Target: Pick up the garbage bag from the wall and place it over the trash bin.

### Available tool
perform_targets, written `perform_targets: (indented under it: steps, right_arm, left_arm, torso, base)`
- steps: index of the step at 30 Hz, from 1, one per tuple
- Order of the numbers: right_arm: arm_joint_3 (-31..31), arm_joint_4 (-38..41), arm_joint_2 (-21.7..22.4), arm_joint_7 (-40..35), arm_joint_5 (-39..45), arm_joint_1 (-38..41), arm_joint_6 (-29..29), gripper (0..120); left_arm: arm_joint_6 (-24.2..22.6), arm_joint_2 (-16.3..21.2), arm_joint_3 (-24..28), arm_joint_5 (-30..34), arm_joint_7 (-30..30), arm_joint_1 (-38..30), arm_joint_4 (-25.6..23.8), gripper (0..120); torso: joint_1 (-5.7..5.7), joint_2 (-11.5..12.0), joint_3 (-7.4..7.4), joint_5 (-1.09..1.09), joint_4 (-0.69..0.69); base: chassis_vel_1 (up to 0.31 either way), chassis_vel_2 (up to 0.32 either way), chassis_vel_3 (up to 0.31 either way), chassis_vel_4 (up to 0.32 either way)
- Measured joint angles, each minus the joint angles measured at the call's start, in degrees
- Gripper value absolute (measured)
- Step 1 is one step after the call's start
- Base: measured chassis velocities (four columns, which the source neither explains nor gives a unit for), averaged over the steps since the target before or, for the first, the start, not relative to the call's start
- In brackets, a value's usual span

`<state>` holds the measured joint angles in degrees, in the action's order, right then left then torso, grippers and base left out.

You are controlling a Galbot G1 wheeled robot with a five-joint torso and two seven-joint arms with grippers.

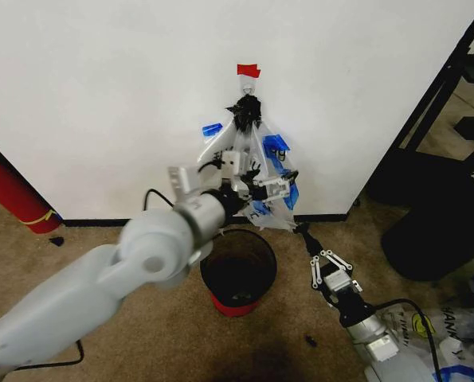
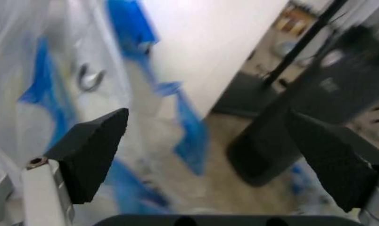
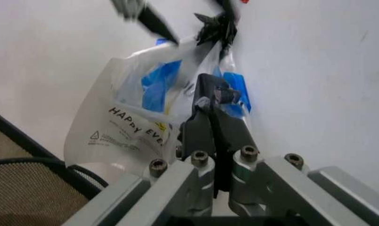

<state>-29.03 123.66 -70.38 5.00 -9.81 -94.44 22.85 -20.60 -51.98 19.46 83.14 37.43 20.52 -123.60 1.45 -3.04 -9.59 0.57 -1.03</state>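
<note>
A bunch of garbage bags [image 1: 248,151] hangs on the white wall [image 1: 101,95] from a dark knot under a red tape patch [image 1: 248,70]. They are thin and translucent, with blue tape. My left gripper [image 1: 270,185] is up against the lower part of the bunch. In the left wrist view it [image 2: 208,122] is open, its pads wide apart and the blurred bags [image 2: 63,94] beside one pad. The black mesh trash bin [image 1: 264,247] with a red base stands right below. My right gripper [image 1: 303,231] is low, right of the bin. It [image 3: 215,94] is shut on the lower corner of a bag, pointing at the bags [image 3: 145,108].
A red cylinder with a yellow band [image 1: 13,195] leans at the left by the wall. At the right stand a black frame [image 1: 428,103] and a dark bulky object [image 1: 436,231]. More printed bags [image 1: 452,326] lie on the carpet at the bottom right.
</note>
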Motion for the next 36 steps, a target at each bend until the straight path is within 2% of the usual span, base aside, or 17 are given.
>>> perform_targets:
  steps: [9,14,19,26,32,36]
  right_arm:
    - [-0.37,0.70,0.42,-0.05,0.32,-0.69,0.43,0]
    - [-0.41,0.64,0.65,-0.05,0.55,-0.65,0.51,0]
    - [-0.36,-0.31,0.98,-0.05,0.81,0.07,0.51,0]
    - [-0.14,-0.55,1.32,-0.05,1.06,0.51,0.45,0]
    - [-0.33,-0.55,1.47,-0.06,1.17,0.17,0.43,0]
    - [-0.44,-0.21,1.48,-0.11,1.44,-0.11,0.44,0]
  left_arm:
    - [-2.68,-0.79,2.27,-5.30,2.08,-1.42,6.20,95]
    - [-4.31,0.23,2.12,-6.14,2.97,-1.38,6.28,94]
    - [-5.89,1.90,2.05,-7.32,3.43,-0.48,4.31,92]
    - [-6.00,1.09,2.98,-7.14,3.43,-0.20,4.51,89]
    - [-5.81,-0.73,3.64,-6.65,3.69,-1.06,6.48,77]
    - [-5.96,-1.21,4.00,-5.65,4.61,-1.48,7.26,57]
  torso:
    - [-0.01,0.00,0.00,0.01,-0.01]
    - [-0.01,-0.01,0.01,0.01,-0.01]
    - [-0.01,-0.01,0.01,0.00,0.00]
    - [-0.01,-0.01,0.01,0.01,-0.01]
    - [-0.01,-0.01,0.01,0.00,-0.01]
    - [-0.01,-0.01,0.01,0.00,-0.01]
  base:
    - [0.000,0.000,0.000,0.000]
    - [0.000,0.000,0.000,0.000]
    - [0.000,0.000,0.000,0.000]
    - [0.000,0.000,0.000,0.000]
    - [0.000,0.000,0.000,0.000]
    - [0.000,0.000,0.000,0.000]
